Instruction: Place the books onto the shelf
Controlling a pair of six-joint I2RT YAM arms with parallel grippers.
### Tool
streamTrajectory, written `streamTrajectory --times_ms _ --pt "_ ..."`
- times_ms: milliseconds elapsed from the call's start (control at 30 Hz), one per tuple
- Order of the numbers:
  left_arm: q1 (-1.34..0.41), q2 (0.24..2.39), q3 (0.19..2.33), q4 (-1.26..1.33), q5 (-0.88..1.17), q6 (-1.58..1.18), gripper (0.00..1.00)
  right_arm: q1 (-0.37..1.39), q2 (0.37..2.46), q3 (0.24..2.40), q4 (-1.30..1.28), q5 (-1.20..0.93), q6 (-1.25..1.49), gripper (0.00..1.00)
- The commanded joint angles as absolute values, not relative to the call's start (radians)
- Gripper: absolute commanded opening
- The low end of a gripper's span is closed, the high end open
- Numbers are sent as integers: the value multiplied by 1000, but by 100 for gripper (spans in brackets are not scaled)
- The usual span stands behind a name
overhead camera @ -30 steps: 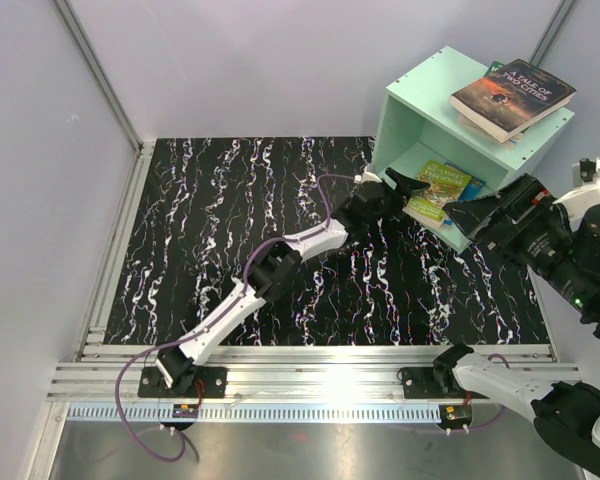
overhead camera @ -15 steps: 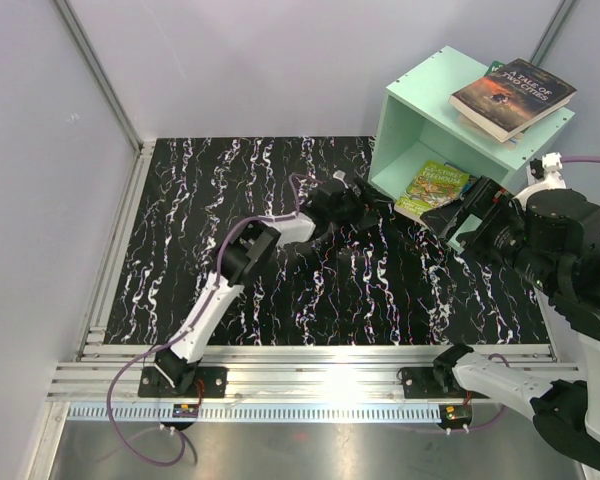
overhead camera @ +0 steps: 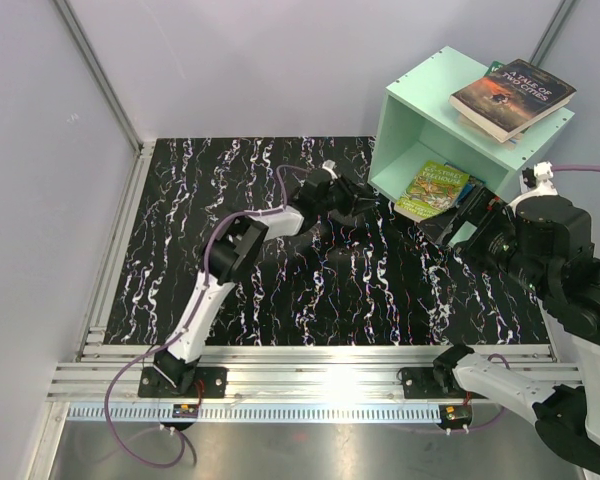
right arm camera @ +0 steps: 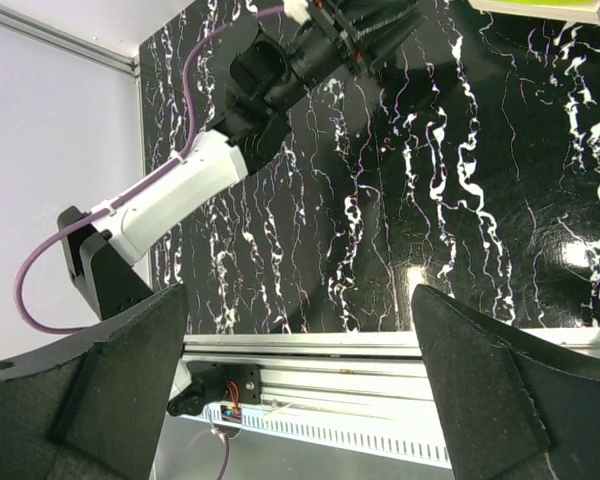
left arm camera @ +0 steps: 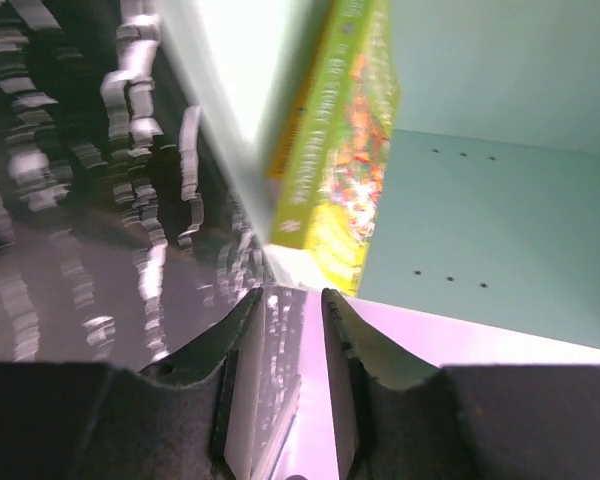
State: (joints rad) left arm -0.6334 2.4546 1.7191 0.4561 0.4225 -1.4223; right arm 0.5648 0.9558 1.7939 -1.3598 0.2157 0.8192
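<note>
The mint-green shelf [overhead camera: 435, 115] stands at the back right with its open face toward the mat. Inside lies a lime-green book [overhead camera: 435, 187] on a blue one [overhead camera: 470, 186]. On its top rests the dark "A Tale of Two Cities" [overhead camera: 513, 95] over a green book [overhead camera: 496, 68]. My left gripper [overhead camera: 380, 209] hovers just left of the opening, jaws drawn to a narrow gap with nothing between them [left arm camera: 294, 293]. The left wrist view shows the lime-green book [left arm camera: 340, 150] ahead of it. My right gripper [overhead camera: 450, 223] stands wide open and empty [right arm camera: 298, 300] at the shelf's front.
A black marbled mat [overhead camera: 280, 290] covers the table. Grey walls close it in at the back and left. An aluminium rail [overhead camera: 310, 365] runs along the near edge, and the left arm [right arm camera: 180, 190] stretches across the mat.
My left gripper has pulled back leftward out of the shelf opening and narrowed its jaws, while the lime-green book stays inside. The right gripper has shifted left, closer to the shelf front.
</note>
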Motion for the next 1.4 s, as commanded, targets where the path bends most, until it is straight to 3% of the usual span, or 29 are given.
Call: streamTrajectory --times_ms 0,267,433,933,1367 --pt "-652 2479 1857 480 454 -1437 31 571 954 1795 -1414 232 844 100" --pt "-687 2583 2052 411 463 -1459 29 571 954 1807 -1447 264 845 100" --pt "-687 2568 2031 394 479 -1444 23 571 960 1813 -1453 275 835 100" --pt "-704 2479 1930 262 482 -1301 21 571 979 1836 -1471 290 793 100" --pt "-715 2684 2249 167 399 -1374 21 571 999 1874 -1509 324 744 100"
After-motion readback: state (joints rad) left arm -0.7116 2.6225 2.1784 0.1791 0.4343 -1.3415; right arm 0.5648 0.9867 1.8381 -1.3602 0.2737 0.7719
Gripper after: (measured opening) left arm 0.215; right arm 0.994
